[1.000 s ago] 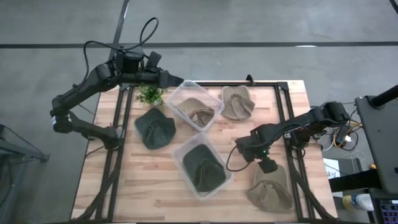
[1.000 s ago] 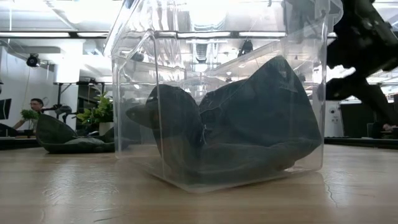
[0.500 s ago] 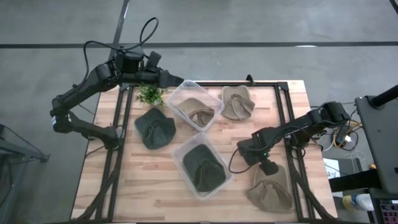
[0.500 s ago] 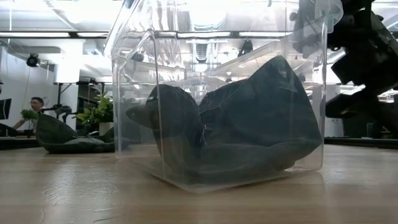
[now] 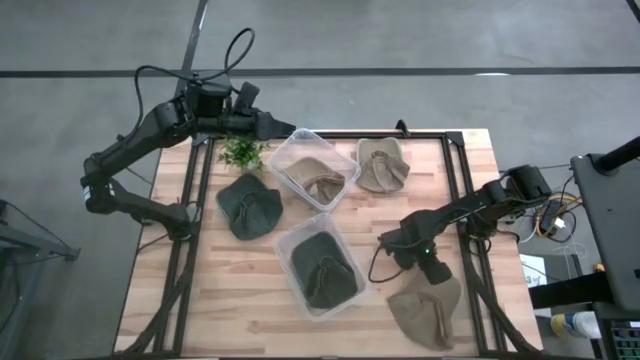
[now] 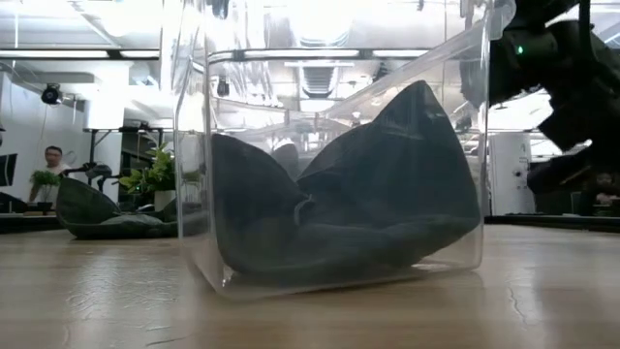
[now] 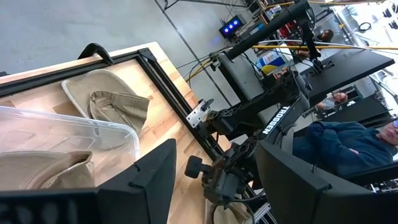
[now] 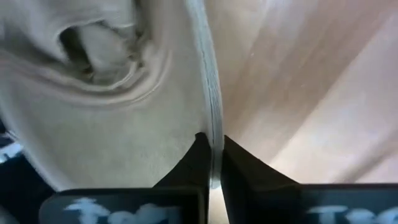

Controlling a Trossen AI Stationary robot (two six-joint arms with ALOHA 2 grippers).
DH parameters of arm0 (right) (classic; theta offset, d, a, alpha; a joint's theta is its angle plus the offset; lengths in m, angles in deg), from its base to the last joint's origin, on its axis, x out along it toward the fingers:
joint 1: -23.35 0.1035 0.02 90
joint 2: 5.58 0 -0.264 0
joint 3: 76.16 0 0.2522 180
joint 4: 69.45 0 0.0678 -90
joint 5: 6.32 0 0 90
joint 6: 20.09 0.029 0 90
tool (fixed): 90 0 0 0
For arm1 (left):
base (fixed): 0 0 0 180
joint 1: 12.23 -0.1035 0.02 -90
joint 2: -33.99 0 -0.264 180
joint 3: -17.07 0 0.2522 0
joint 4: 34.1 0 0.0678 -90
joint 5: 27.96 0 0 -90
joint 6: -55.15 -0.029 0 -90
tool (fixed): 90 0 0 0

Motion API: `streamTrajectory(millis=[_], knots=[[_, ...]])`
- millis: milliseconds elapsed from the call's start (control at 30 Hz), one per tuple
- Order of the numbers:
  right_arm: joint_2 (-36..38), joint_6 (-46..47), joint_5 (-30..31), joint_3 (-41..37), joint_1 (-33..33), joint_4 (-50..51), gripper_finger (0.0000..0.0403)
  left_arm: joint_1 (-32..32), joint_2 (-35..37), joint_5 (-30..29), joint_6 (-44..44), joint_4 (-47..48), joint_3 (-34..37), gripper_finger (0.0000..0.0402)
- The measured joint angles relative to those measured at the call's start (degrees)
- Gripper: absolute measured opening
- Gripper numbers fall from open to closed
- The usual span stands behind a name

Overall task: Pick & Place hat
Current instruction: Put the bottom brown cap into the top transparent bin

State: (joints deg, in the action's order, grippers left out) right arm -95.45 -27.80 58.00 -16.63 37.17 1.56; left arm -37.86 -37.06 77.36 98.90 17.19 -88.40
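We logged a light wooden slatted surface (image 5: 250, 290) on a black frame, standing on grey concrete floor. In the low view the room behind showed ceiling strip lights, and a person (image 6: 50, 160) at far left.

On the surface we noted two clear bins: the near bin (image 5: 287, 240) held a dark green hat (image 5: 322, 268), the far bin (image 5: 300, 148) a tan one (image 5: 318, 180). A loose dark green hat (image 5: 248, 204) lay beside the left rail, a small plant (image 5: 240, 152) just behind it, and a loose tan hat (image 5: 382, 164) lay at the far edge. The near bin stood close beside the right gripper.

The tan hat at the near right corner (image 5: 425, 308) lay flat, its long axis running roughly near-to-far, its far edge under the right gripper (image 5: 428, 270). In the right wrist view the jaws were pressed onto the hat's thin brim edge, pinching it. The left gripper (image 5: 278, 128) hovered at the far bin's far-left rim, jaws spread.
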Motion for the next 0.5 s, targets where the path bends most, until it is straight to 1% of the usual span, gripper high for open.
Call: streamTrajectory(millis=[100,233,500], knots=[[1.07,-1.67,1.95,2.05,-0.07,4.08,0.0012,-0.02,-0.02,-0.33,0.0,-0.08,0.03,0.0213],[2.48,-3.7,2.5,5.44,-0.07,9.29,0.0011,-0.02,-0.02,-0.31,0.0,-0.14,0.03,0.0213],[5.11,-10.58,3.83,13.09,-0.08,19.2,0.001,0.0,-0.04,-0.29,-0.02,-0.31,0.03,0.0213]])
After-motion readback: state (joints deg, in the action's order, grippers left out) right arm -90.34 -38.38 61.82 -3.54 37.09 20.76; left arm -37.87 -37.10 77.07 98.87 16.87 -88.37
